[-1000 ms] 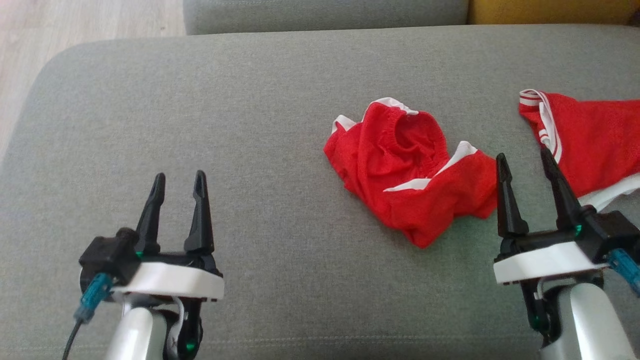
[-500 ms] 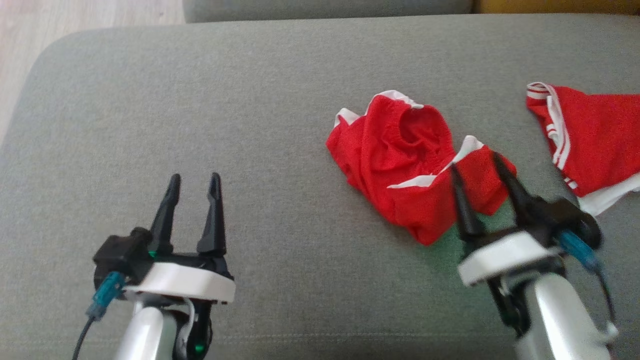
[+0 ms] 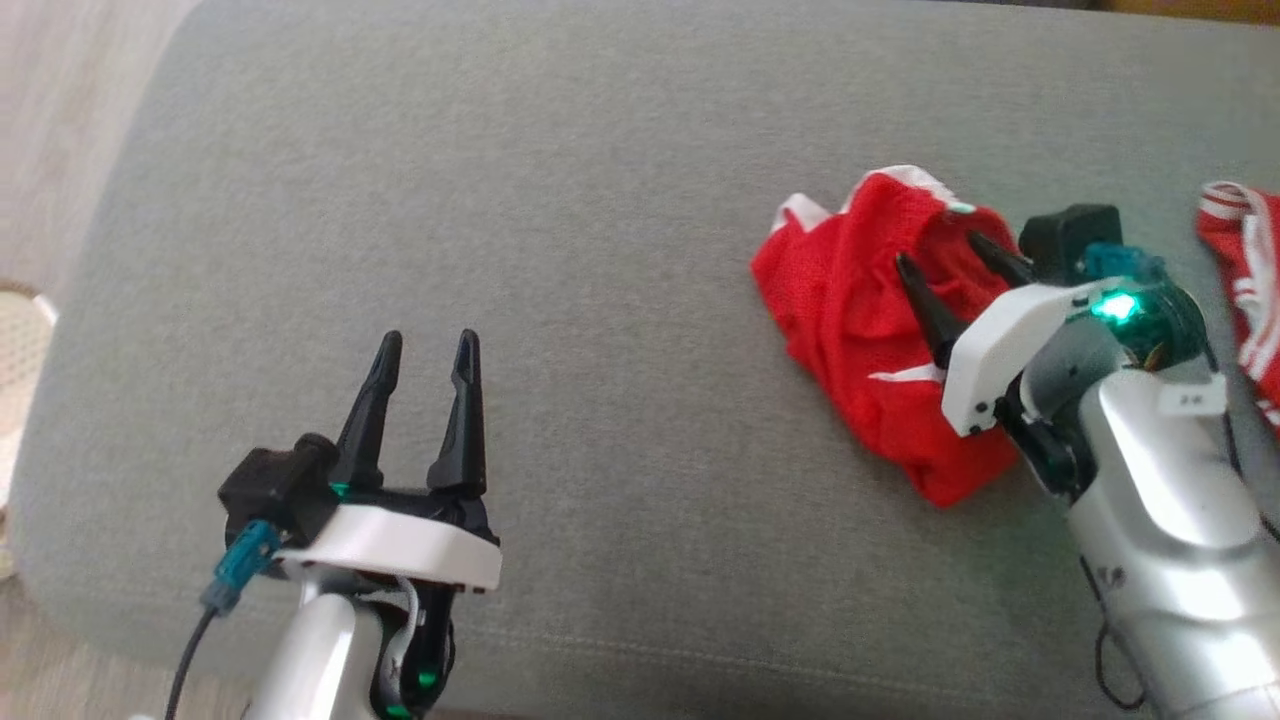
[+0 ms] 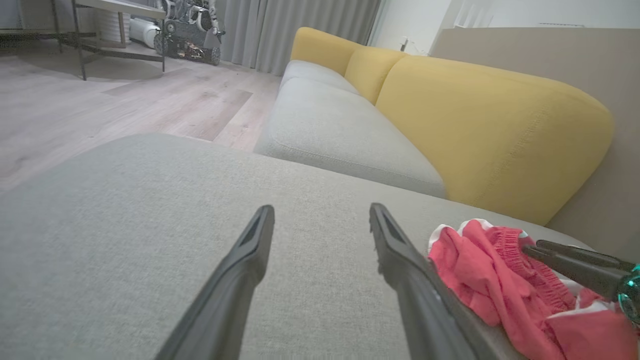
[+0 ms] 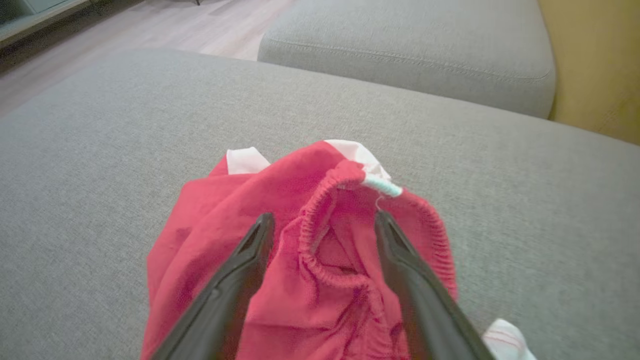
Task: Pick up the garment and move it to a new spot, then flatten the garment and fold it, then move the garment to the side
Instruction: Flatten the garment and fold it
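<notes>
On grey cushion (image 3: 600, 250), right of middle: red garment (image 3: 860, 300) crumpled, white trim, elastic waistband gaping upward. Right pincer (image 3: 935, 250) spread, fingers straddling waistband. Left pincer (image 3: 428, 340) spread, well apart over bare fabric. Broad bare cushion leftward to rounded edge; second red garment (image 3: 1245, 280) near right.

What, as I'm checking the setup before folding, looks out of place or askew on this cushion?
The red shorts lie crumpled in a heap on the grey cushion, elastic waistband bunched, not flat. A second red garment with white stripes lies apart to their right, cut off by the frame.
</notes>
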